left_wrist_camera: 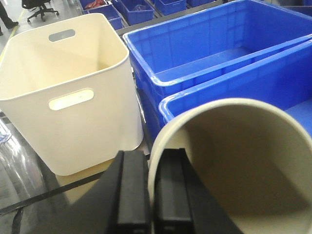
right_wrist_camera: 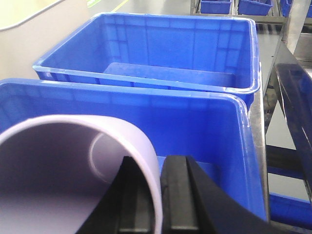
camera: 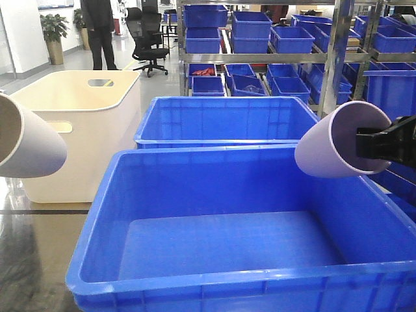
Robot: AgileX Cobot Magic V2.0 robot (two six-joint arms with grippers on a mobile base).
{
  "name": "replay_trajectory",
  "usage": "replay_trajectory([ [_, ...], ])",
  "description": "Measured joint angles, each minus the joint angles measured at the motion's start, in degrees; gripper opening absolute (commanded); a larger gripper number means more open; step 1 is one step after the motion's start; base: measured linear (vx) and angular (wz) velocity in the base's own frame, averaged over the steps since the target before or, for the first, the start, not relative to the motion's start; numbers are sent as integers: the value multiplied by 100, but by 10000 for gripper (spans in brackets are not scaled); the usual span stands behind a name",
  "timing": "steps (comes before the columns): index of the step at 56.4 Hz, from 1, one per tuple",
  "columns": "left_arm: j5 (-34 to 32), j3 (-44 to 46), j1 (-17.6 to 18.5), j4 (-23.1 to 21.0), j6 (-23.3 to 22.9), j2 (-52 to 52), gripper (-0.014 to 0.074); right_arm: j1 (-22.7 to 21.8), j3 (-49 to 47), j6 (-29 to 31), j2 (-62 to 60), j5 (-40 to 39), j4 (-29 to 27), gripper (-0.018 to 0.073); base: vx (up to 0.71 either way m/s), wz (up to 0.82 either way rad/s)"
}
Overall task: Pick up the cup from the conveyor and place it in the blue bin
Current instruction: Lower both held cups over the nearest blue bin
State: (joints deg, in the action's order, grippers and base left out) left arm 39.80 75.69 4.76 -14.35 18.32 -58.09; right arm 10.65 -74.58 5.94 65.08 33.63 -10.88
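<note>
Pinching the rim wall of the lavender cup (camera: pixel 331 144), your right gripper (camera: pixel 383 144) is hanging at the 3 o'clock side of the blue bin (camera: pixel 195 188). One jaw is sitting inside the cup's mouth and the other outside, pressed onto the thin wall. That rim grip is why the cup is lying on its side, with its closed base pointing toward 8 o'clock and down into the bin. In the right wrist view the bin's floor is showing directly beyond the cup, so this one is probably already over the opening.

Your left gripper (left_wrist_camera: pixel 151 161) is doing the same on the pale cup (left_wrist_camera: pixel 234 165), clamping its rim between two black jaws. In the front view that cup is hovering at the bin's 9 o'clock, seemingly outside the rim and nearer the cream-white tub (camera: pixel 97 149). The tub is standing at about 10 o'clock and a second blue crate (camera: pixel 227 120) at 12 o'clock, touching the near bin's far rim.

No view is showing the conveyor, and the bin's floor is showing no cup yet, so both grabs are looking done and only the drops are remaining. You are likely needing to carry the left cup toward 3 o'clock before spreading those jaws, or it is risking the tub or the floor.
</note>
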Motion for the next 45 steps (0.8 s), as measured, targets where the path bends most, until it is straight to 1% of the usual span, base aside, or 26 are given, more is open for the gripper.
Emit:
replay_trajectory([
  [5, -27, 0, 0, -128, -18, -24, 2, 0, 0, 0, 0, 0, 0, -9, 0, 0],
  [9, -106, 0, 0, -362, -18, -112, 3, 0, 0, 0, 0, 0, 0, -9, 0, 0],
  [17, -260, 0, 0, -1060, 41, -459, 4, 0, 0, 0, 0, 0, 0, -9, 0, 0],
  [22, -339, 0, 27, -1622, 238, -756, 7, 0, 0, 0, 0, 0, 0, -9, 0, 0],
  [27, -411, 0, 193, -2337, 742, -1117, 11, 0, 0, 0, 0, 0, 0, -9, 0, 0],
  [37, -512, 0, 661, -3460, 1983, -1772, 29, 0, 0, 0, 84, -13, 0, -1, 0, 0],
  [40, -523, 0, 775, -3677, 2209, -1948, 41, 0, 0, 0, 165, -13, 0, 1, 0, 0],
  [45, -529, 0, 866, -3832, 2368, -2249, 85, 0, 0, 0, 328, -13, 0, 12, 0, 0],
])
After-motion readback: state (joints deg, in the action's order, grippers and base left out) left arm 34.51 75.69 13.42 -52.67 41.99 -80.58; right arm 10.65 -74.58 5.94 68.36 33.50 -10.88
